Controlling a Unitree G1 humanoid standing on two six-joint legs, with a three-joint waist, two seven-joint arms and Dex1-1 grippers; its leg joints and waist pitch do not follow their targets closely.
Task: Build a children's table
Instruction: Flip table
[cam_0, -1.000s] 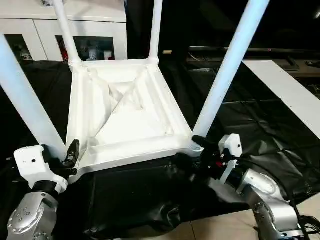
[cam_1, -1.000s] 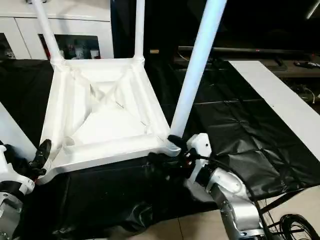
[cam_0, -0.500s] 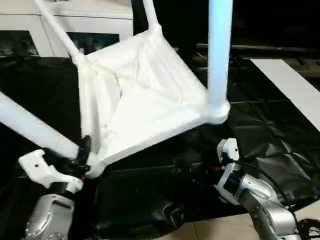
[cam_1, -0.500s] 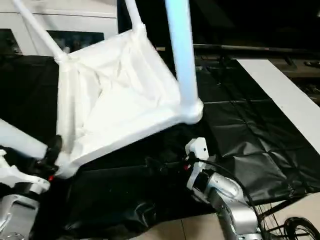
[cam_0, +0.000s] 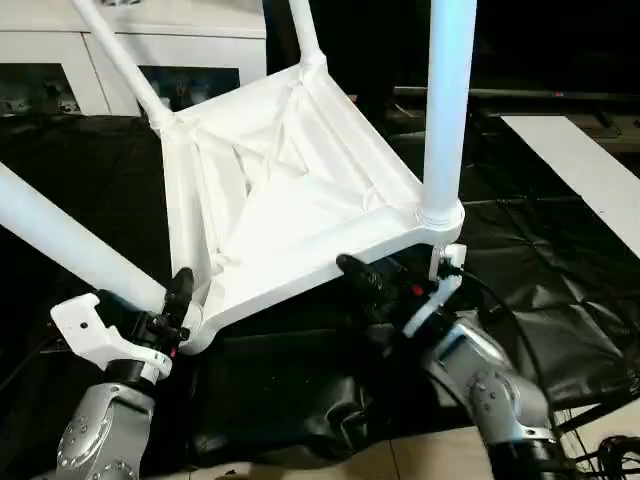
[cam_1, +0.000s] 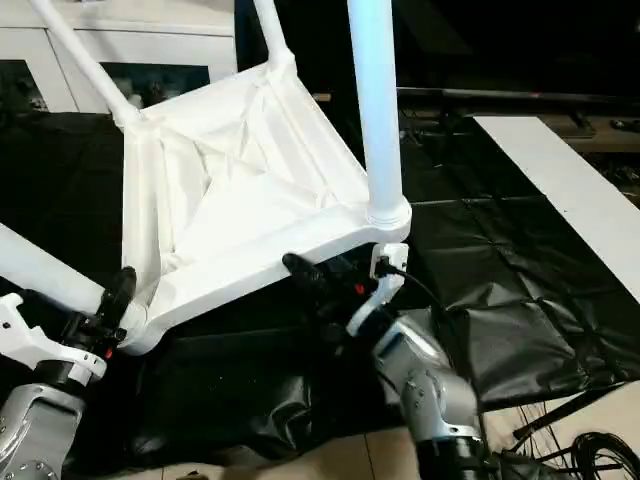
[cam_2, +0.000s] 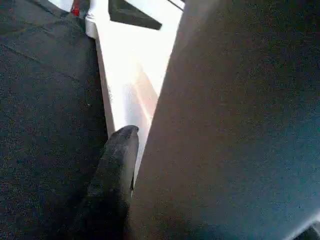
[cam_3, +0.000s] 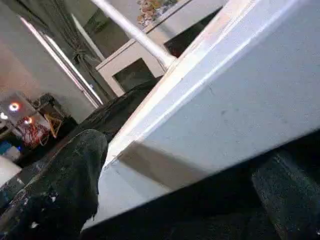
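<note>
Children's table (cam_0: 290, 200) upside down, tilted, right side lifted off black-covered surface (cam_0: 560, 300), legs up. Left gripper (cam_0: 178, 305) fingers clamped on table's near-left corner at leg base. Right gripper (cam_0: 365, 275) fingers open at table's near rim, just beside near-right leg (cam_0: 447, 100).

We see the left arm rising from the lower left, silver forearm below a white wrist block. The left gripper (cam_0: 178, 305) points up and inward, its black fingers (cam_2: 114, 165) closed on the table (cam_0: 290, 200) at its near left corner; one finger lies flat along the white edge.

The right arm comes up from the lower right, elbow bent, forearm angled inward. The right gripper (cam_0: 372, 282) sits at the table's near edge, one finger (cam_3: 70, 185) over the rim and one under, wide open.
</note>
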